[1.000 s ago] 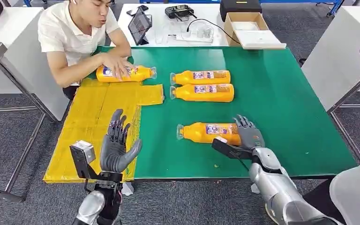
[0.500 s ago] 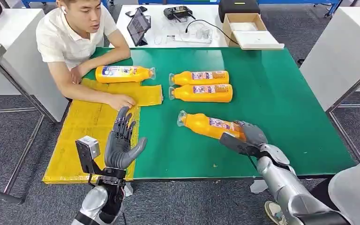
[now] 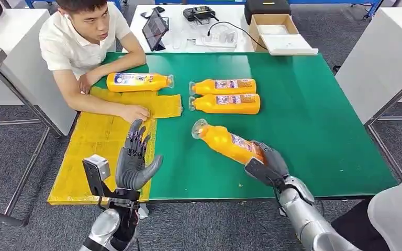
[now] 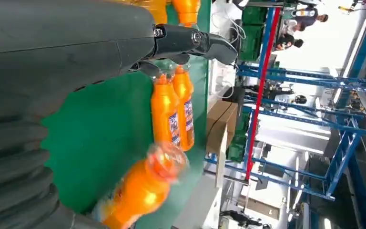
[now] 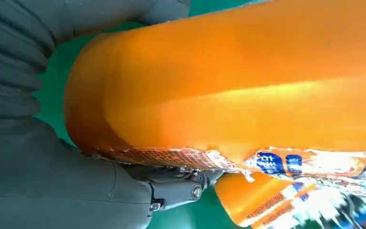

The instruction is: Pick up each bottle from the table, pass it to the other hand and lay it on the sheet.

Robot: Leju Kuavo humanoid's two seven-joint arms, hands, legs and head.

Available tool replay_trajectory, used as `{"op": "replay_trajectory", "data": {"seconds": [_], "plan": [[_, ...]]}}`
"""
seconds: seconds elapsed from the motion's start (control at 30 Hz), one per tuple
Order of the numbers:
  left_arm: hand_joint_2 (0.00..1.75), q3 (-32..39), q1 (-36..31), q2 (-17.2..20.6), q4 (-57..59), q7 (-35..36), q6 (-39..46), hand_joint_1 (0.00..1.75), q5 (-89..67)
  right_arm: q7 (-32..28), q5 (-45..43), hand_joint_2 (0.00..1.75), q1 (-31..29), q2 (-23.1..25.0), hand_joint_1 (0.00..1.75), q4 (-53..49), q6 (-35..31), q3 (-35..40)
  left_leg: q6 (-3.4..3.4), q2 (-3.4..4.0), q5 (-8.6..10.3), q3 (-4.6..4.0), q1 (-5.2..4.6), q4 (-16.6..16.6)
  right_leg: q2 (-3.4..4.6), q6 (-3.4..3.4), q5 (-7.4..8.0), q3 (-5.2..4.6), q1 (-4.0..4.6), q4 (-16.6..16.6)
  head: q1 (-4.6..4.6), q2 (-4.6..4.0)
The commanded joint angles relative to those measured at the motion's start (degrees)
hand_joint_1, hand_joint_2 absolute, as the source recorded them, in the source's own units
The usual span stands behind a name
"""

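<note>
R hand [image 3: 266,163] gripped bottle [image 3: 225,141], now tilted up vs 1 s ago; L hand [image 3: 134,161] open, empty. Green table [image 3: 314,115], grey carpet [image 3: 10,157].

The right hand [image 3: 268,163] wraps round the bottom of the held orange bottle [image 3: 227,143], so that end is hidden. In the left wrist view this bottle [image 4: 140,188] is blurry. In the right wrist view its label [image 5: 310,164] is smeared, and the bottle runs off the picture's edge.

orange bottle [image 3: 226,142], yellow sheet [image 3: 100,137], green table [image 3: 314,115]
</note>
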Motion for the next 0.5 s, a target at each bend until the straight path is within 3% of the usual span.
{"op": "replay_trajectory", "data": {"seconds": [0.03,0.2,0.33,0.5], "plan": [[1.75,-7.8,1.02,2.96,1.86,-3.95,3.74,0.0,-11.44,0.44,-11.0,1.75,13.15,5.65,1.75,-27.76,3.07,6.6,-0.14,0.1,0.03,-0.28,0.06,-0.03,0.01,-0.15,0.04,-0.29,0.07,0.0,-0.04,-0.02],[1.75,-10.56,0.89,1.94,2.52,-2.62,2.75,0.0,-13.63,0.45,-12.8,1.75,13.7,7.32,1.75,-31.39,3.23,10.14,-0.12,0.01,0.03,-0.86,0.03,0.01,-0.04,-0.09,0.01,-0.85,0.02,0.09,-0.04,-0.02],[1.75,-10.5,0.85,2.02,2.56,-2.62,2.75,0.0,-13.62,0.43,-12.79,1.75,13.75,7.02,1.75,-31.25,3.25,10.09,-0.14,0.04,0.03,-0.91,0.06,-0.02,-0.06,-0.11,0.03,-0.87,0.06,0.01,-0.04,0.0],[1.75,-12.76,-0.01,0.77,5.49,-1.42,0.81,0.0,-12.64,-0.48,-14.42,1.75,12.92,10.17,1.75,-29.54,3.55,15.11,-0.15,0.04,0.07,-1.05,0.04,-0.03,-0.05,-0.12,0.06,-0.99,0.02,0.0,0.0,-0.02]]}}
